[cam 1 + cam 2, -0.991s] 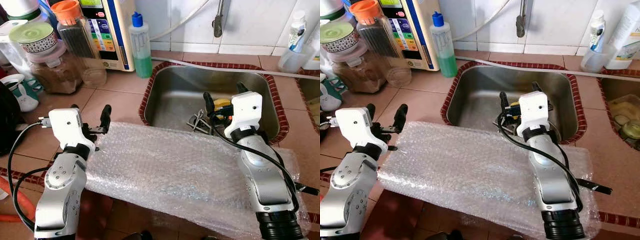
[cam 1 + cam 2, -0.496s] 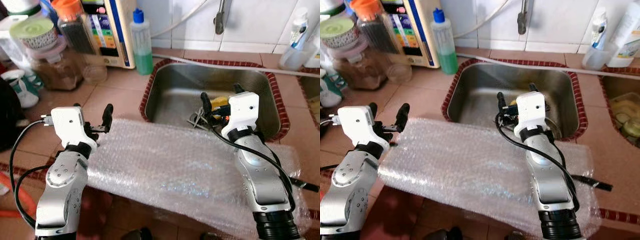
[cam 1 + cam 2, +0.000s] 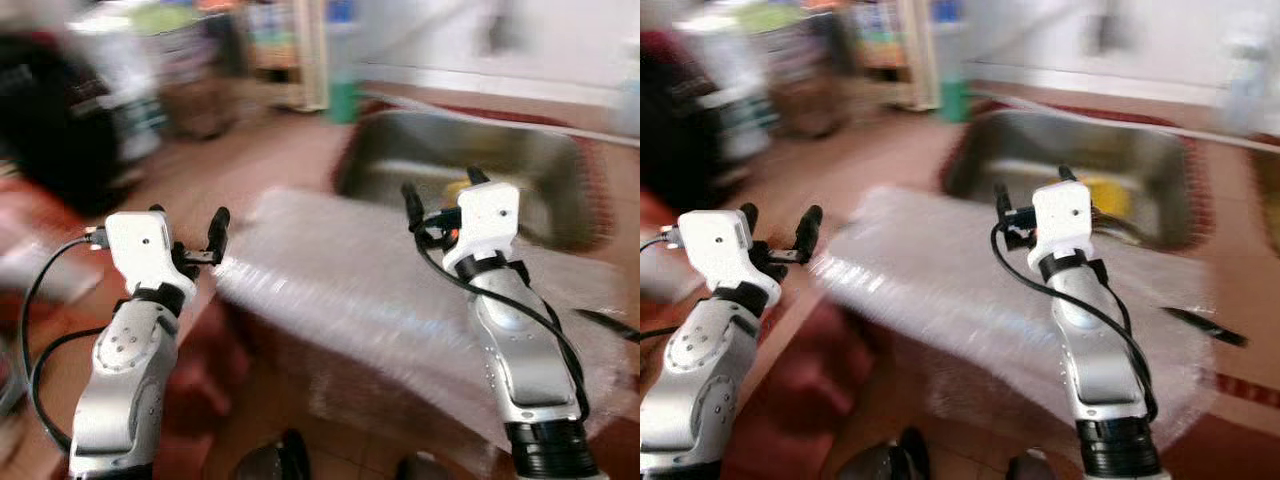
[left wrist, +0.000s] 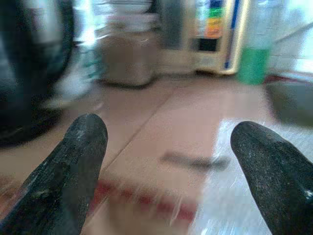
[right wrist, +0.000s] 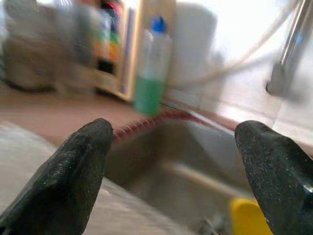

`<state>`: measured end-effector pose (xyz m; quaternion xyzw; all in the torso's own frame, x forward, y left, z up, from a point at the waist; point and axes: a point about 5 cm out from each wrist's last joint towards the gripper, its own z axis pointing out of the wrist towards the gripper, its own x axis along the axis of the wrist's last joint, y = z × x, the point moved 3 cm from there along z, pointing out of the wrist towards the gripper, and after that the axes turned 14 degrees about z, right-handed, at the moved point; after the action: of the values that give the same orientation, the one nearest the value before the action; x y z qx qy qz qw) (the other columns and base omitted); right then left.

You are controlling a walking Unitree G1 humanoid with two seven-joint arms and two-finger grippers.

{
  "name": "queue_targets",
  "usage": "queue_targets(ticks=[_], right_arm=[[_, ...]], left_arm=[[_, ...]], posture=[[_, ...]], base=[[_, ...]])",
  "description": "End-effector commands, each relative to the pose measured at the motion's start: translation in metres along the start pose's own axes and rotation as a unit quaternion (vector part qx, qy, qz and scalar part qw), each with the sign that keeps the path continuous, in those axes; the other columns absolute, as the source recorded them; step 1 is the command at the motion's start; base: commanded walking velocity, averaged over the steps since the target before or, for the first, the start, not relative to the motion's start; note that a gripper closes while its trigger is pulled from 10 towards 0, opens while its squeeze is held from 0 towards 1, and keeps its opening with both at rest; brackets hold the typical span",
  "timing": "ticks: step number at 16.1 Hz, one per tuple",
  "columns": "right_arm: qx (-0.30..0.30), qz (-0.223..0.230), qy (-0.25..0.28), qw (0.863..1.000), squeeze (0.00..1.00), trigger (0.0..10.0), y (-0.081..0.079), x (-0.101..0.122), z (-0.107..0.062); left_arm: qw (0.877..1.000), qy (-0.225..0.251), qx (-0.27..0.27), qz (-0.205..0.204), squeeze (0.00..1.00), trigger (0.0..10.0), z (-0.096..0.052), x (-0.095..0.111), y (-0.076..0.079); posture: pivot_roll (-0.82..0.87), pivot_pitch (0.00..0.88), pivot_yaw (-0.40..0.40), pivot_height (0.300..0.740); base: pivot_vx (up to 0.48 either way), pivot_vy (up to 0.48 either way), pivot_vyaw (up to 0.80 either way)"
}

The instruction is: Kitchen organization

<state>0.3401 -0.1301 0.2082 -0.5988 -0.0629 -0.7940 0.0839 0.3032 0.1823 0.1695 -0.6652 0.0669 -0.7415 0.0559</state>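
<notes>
My left hand (image 3: pixel 187 222) hovers wide open, empty, at the bubble wrap's (image 3: pixel 350 300) left edge. My right hand (image 3: pixel 440 196), open and empty, hangs above the sink's (image 3: pixel 400 160) near rim.

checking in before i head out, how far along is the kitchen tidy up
Nothing looks done yet. Both the left gripper and the right gripper are open and empty, held above the bubble wrap spread on the counter. A yellow item sits in the sink; jars and a green bottle crowd the counter. The head views are blurred.
</notes>
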Motion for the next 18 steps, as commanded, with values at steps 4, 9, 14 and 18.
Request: queue_targets(ticks=[4,9,14,18], right_arm=[[-0.001,-0.001,0.004,1.000,0.00,10.0,0.001,0.003,-0.001],[0.000,0.000,0.002,1.000,0.00,10.0,0.000,0.002,0.000],[0.000,0.001,-0.002,1.000,0.00,10.0,0.000,-0.002,-0.001],[0.004,-0.004,-0.007,1.000,0.00,10.0,0.000,-0.005,-0.002]], left_arm=[[1.000,0.016,-0.013,0.008,0.00,10.0,0.004,0.010,0.005],[1.000,0.014,-0.012,0.009,0.00,10.0,0.003,0.009,0.004],[1.000,0.004,-0.014,0.018,0.00,10.0,0.002,0.000,0.007],[1.000,0.004,-0.008,0.014,0.00,10.0,-0.001,-0.007,0.008]], posture=[[-0.14,0.108,0.103,0.740],[-0.13,0.109,0.104,0.740],[-0.13,0.108,0.104,0.740],[-0.14,0.109,0.095,0.740]], base=[[-0.217,0.000,0.00],[-0.099,0.000,0.00],[0.000,0.000,0.00],[0.000,0.000,0.00]])
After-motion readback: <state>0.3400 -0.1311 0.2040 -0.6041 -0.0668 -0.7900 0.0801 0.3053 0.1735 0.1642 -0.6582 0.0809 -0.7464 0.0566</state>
